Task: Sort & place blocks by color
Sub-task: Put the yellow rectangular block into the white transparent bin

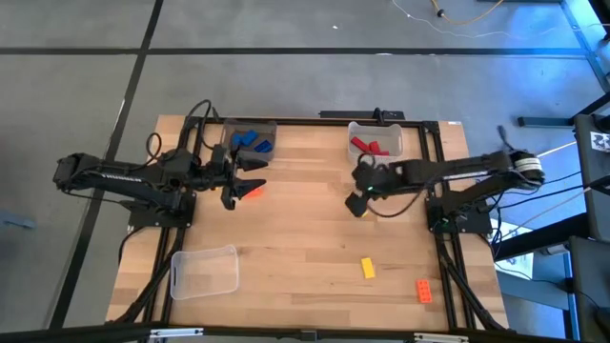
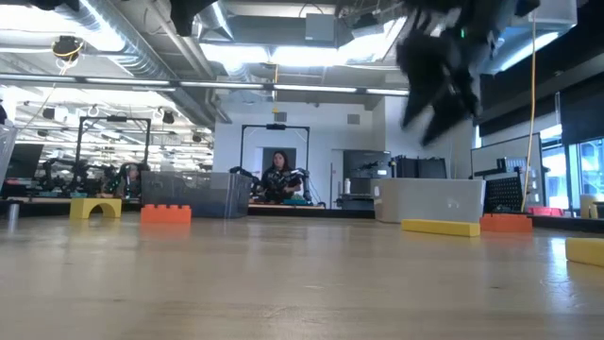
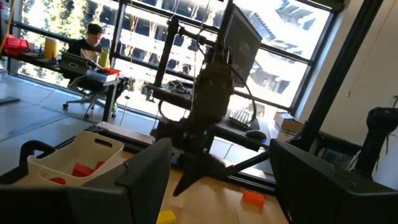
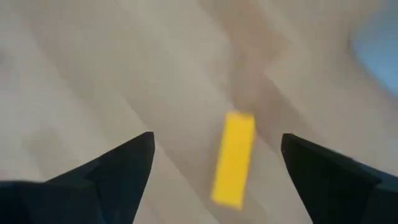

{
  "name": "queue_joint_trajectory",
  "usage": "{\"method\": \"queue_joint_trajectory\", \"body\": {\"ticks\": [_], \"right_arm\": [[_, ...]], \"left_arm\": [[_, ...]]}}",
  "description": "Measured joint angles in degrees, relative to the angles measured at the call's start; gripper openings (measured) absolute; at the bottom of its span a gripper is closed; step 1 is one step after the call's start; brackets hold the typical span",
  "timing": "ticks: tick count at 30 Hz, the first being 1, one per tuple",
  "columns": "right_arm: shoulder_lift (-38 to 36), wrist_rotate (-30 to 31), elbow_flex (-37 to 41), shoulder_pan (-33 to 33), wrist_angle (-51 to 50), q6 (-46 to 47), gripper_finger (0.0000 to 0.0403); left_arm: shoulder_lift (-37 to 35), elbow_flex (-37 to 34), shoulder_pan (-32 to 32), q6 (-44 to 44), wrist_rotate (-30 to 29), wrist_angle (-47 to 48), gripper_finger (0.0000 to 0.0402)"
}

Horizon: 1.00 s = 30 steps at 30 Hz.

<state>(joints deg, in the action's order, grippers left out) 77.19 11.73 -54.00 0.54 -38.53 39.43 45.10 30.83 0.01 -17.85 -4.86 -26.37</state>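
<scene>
Wooden table (image 1: 305,238), yellow block (image 1: 368,269), seated person (image 2: 279,178) in room behind

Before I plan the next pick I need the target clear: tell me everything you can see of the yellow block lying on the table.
The yellow block is a small, elongated rectangular brick, apparently plastic, bright yellow all over. It lies flat on the bare wooden table, toward the front right, apart from the orange block beside it. Nothing touches it but the table. The right wrist view shows another yellow block between the open fingers of the right gripper, which hangs above the table.
</scene>
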Motion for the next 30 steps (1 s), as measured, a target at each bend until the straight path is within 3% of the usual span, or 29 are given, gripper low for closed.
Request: {"method": "queue_joint_trajectory", "body": {"ticks": [5, 19, 24, 30], "right_arm": [[8.02, -3.03, 0.00, 0.02, -5.61, 3.88, 0.0349], [20.12, -7.34, -0.02, -2.74, -4.95, 3.62, 0.0335], [22.12, -9.09, -0.13, -3.17, -4.15, 3.62, 0.0287], [22.29, -10.27, -0.20, -3.17, -4.02, 2.33, 0.0182]], "left_arm": [[0.02, 0.00, 0.00, -0.04, -0.03, -0.02, 0.0261], [0.04, 0.05, 0.00, 0.20, -0.17, -0.06, 0.0261], [0.04, 0.05, 0.00, 0.20, -0.18, -0.06, 0.0261], [0.04, 0.06, 0.00, 0.20, -0.20, -0.08, 0.0261]]}}
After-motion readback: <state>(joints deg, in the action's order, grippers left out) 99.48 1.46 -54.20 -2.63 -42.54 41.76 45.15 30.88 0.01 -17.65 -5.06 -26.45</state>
